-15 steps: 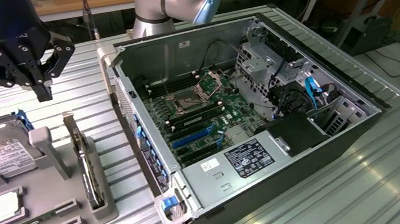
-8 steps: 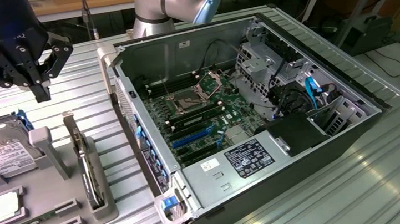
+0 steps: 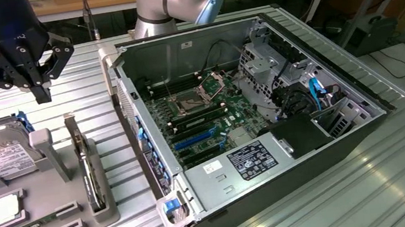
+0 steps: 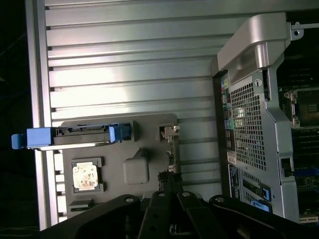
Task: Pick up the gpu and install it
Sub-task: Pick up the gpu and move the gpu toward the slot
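Exterior view: gripper (image 3: 41, 95), shut and empty, hangs above the tray (image 3: 57, 162); a clean grasp likely needs centring over the gpu (image 3: 91, 181) standing in it.

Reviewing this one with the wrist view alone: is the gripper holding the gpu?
Observer: No. In the exterior view the gripper is shut and empty, hanging high and apart from the gpu.
Operator: How does the gpu sit?
Observer: On edge, upright in a slot of the gray holder.
Operator: And inside the computer case?
Observer: The computer case has its side off. The motherboard shows blue slots, with no card standing in them as far as I can see.
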`<action>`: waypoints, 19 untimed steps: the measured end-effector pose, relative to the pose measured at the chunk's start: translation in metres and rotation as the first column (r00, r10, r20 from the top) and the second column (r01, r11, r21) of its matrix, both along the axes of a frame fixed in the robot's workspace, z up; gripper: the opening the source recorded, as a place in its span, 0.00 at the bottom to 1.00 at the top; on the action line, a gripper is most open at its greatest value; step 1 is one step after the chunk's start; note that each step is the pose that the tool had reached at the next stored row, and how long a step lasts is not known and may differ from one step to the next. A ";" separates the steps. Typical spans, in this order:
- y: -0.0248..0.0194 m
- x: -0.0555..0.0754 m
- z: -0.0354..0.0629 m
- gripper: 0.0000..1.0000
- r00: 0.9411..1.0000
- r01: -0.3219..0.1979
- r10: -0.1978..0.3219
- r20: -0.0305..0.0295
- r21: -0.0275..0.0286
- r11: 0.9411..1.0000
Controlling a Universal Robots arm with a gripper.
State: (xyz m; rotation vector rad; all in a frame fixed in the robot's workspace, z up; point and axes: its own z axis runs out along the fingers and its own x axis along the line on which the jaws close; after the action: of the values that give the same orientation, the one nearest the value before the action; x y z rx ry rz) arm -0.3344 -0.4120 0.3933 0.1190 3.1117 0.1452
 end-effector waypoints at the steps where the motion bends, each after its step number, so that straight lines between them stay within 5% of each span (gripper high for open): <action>1: 0.0000 0.000 0.0000 0.11 1.000 0.000 0.000 0.000 0.000 1.000; 10: 0.0000 0.000 0.0000 0.60 1.000 0.000 0.000 0.000 0.000 1.000; 15: -0.0010 0.000 0.0000 0.72 1.000 -0.002 0.002 0.000 0.000 1.000; 19: -0.0074 0.000 -0.0004 0.72 1.000 -0.020 0.020 -0.004 0.000 1.000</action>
State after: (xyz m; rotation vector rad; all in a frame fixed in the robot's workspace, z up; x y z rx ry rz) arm -0.3345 -0.4193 0.3929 0.0888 3.1176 0.1455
